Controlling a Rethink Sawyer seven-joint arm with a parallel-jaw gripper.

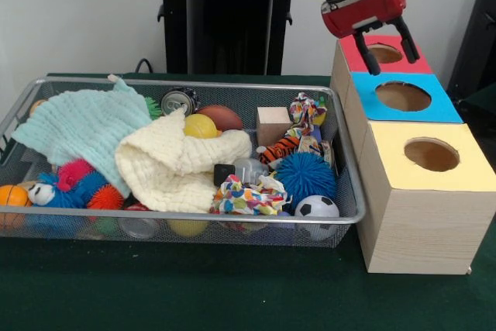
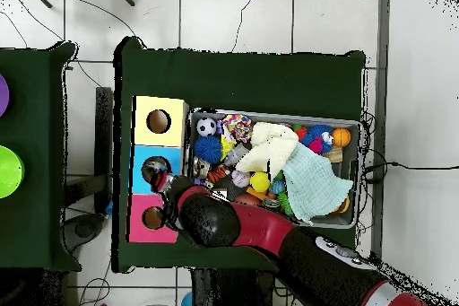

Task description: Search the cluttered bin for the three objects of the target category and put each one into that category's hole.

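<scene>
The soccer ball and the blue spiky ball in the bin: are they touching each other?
Touching. In the front view the soccer ball sits directly under the blue spiky ball in the bin, and the spikes reach its top with no gap between them.

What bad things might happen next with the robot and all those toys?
The tool hangs open and empty just above the blue box, so it might bump the box's edge moving back. In the bin, the cream cloth and green cloth cover toys, so some may be missed. The soccer ball could roll when touched.
</scene>
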